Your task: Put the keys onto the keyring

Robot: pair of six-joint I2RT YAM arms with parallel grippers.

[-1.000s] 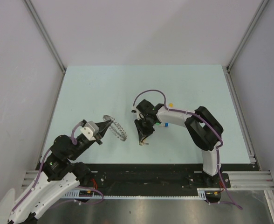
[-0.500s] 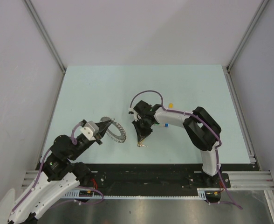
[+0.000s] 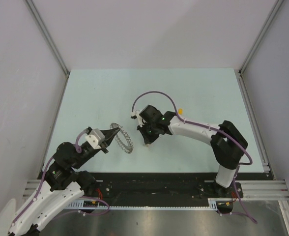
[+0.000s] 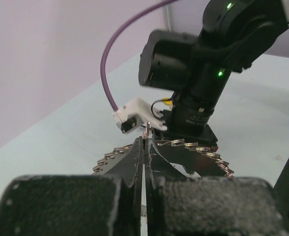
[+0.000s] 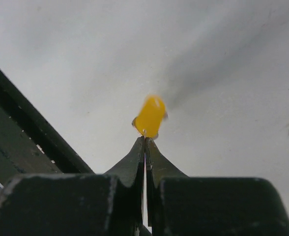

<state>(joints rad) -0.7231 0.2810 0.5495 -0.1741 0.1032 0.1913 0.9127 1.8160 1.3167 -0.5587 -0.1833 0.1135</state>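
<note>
The keyring, a large silver coiled ring, hangs in the air above the table's middle left, and my left gripper is shut on its rim. In the left wrist view the left gripper pinches the coiled keyring, which arcs out to both sides. My right gripper hangs just right of the ring, shut on a yellow-headed key, with the right gripper pinching that key's metal end. A second yellow key lies on the table behind the right arm.
The pale green table is walled by grey panels at left, right and back. A purple cable loops above the right wrist. The black base rail runs along the near edge. The right arm's wrist fills the view beyond the left fingers.
My right gripper has shut on the yellow key and lifted it off the table, with the arm stretching out. The ring in my left gripper has turned slightly.
</note>
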